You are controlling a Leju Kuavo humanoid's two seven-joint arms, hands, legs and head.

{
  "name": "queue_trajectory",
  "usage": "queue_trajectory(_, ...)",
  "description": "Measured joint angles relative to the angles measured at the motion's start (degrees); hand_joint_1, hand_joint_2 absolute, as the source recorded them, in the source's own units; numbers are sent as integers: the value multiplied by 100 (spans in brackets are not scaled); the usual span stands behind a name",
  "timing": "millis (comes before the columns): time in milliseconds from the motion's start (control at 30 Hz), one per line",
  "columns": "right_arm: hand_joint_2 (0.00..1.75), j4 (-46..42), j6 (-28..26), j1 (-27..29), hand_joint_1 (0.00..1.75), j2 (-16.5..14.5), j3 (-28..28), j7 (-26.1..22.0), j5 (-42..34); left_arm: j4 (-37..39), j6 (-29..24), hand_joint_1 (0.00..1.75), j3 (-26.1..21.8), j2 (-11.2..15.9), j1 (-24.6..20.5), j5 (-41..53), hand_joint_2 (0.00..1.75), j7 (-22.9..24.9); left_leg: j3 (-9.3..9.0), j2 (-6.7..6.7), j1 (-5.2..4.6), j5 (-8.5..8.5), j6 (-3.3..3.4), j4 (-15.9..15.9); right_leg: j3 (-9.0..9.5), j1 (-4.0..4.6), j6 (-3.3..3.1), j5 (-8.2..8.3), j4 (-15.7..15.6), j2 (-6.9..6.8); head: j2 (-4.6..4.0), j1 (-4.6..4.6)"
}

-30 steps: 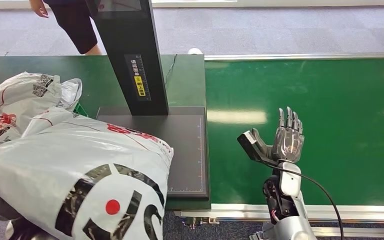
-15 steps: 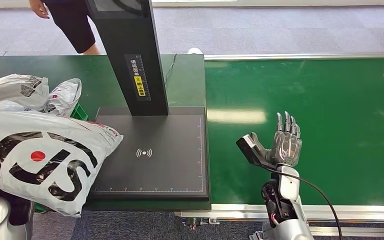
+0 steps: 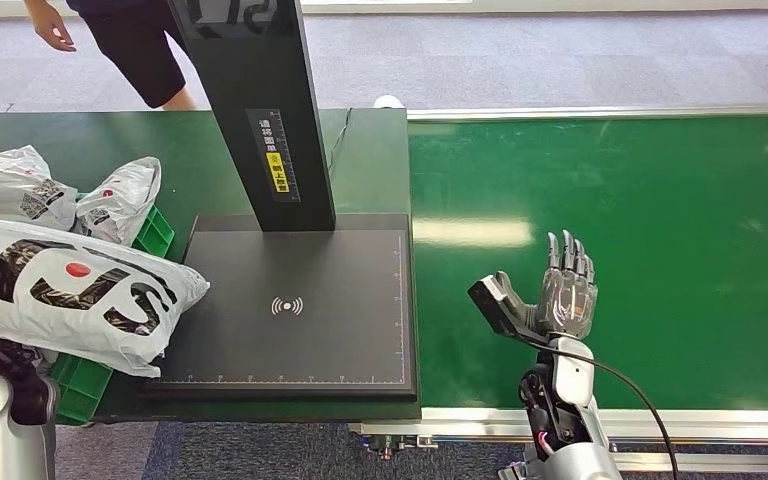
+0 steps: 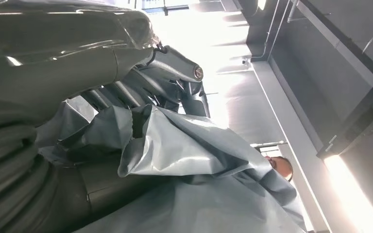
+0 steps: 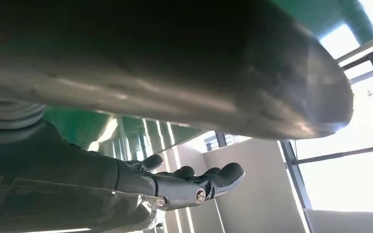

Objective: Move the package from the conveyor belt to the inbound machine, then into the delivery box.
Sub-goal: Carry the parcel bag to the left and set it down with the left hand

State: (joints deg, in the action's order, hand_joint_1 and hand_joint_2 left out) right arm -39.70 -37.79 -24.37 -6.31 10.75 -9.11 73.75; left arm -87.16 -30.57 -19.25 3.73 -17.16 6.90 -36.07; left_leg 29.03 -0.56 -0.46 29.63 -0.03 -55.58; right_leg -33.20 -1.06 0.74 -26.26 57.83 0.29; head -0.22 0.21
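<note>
The left hand (image 4: 126,97) grips the white, black-printed package (image 3: 65,290), crumpled around its fingers. The right hand (image 3: 558,295) hovers spread, holding nothing.

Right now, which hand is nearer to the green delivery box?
Left. The left hand grips the package directly over the green delivery box at the table's left. The right hand hangs open over the conveyor belt, far across.
</note>
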Motion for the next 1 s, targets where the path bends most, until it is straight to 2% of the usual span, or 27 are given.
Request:
queue_trajectory(67,0,4,0,-1,0,-2,0,-1,0,27,6,175,-10,1,-18,-23,175,-21,0,0,0,0,0,0,0,0,0,0,0,0,0,0)
queue_trajectory(200,0,82,0,-15,0,-32,10,-94,25,180,-43,175,-271,-2,-214,-497,175,-358,1,0,0,0,0,0,1,0,0,0,1,0,0,-1)
queue_trajectory(300,0,150,0,-55,0,-45,15,-94,72,147,-61,175,-413,7,-276,-710,175,-385,2,0,0,0,0,0,0,0,0,0,1,-1,0,-1)
queue_trajectory(433,0,257,0,-139,0,-47,26,-95,147,49,63,175,-658,16,-382,-1139,0,-391,2,0,0,0,0,0,-1,0,0,0,0,0,0,-1)
queue_trajectory(700,0,340,0,-133,0,-47,61,-81,234,50,390,175,-1182,13,-487,-1536,0,-393,2,0,0,0,0,0,-2,0,0,0,0,0,0,0)
queue_trajectory(1000,0,349,0,-94,0,-57,110,27,307,194,406,175,-1351,-18,-565,-1475,0,-393,3,0,-1,0,0,0,-2,0,0,0,0,-1,0,0)
